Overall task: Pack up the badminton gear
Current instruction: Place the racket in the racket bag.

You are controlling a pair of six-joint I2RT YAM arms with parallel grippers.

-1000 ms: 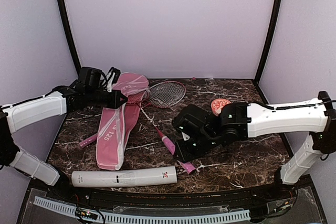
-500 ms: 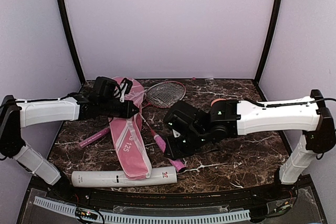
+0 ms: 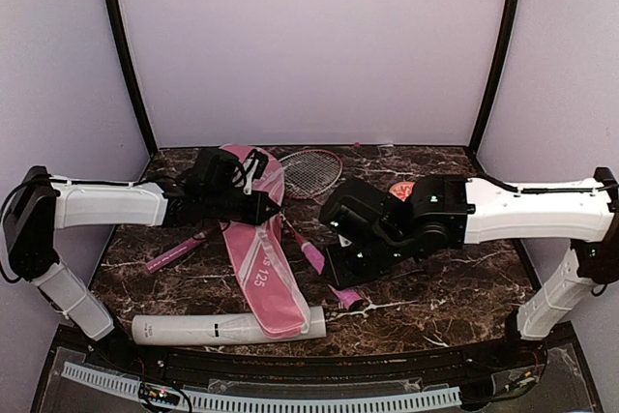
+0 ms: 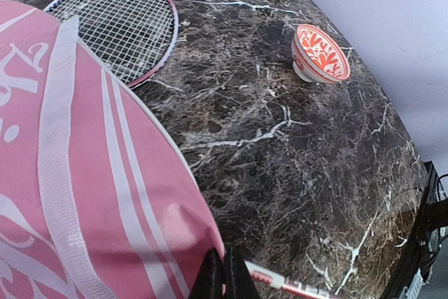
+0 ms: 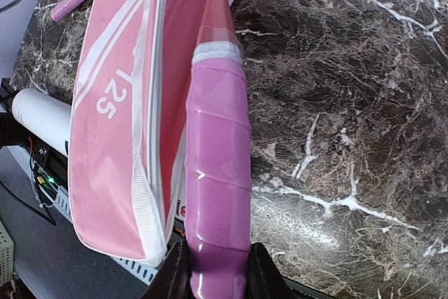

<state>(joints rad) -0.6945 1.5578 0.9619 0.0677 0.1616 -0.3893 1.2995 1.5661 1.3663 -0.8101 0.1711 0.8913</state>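
Clamping the glossy pink handle (image 5: 217, 173) of a thin red-framed racket near its butt, mid-table, the right gripper (image 5: 215, 271) holds something probably light, stiff and slippery. Left gripper (image 4: 224, 276), fully closed, pinches the limp long pink fabric racket bag (image 4: 84, 173) at its edge, left of centre.

A dark brown marble-patterned desk (image 3: 464, 287) with white veins forms the floor of a booth closed in by plain pale lilac walls (image 3: 309, 36). Two slim black posts (image 3: 121, 45) rise, leaning slightly, at its rear corners. A white ribbed strip (image 3: 290, 401) runs along the black near edge, and the light is soft and even.
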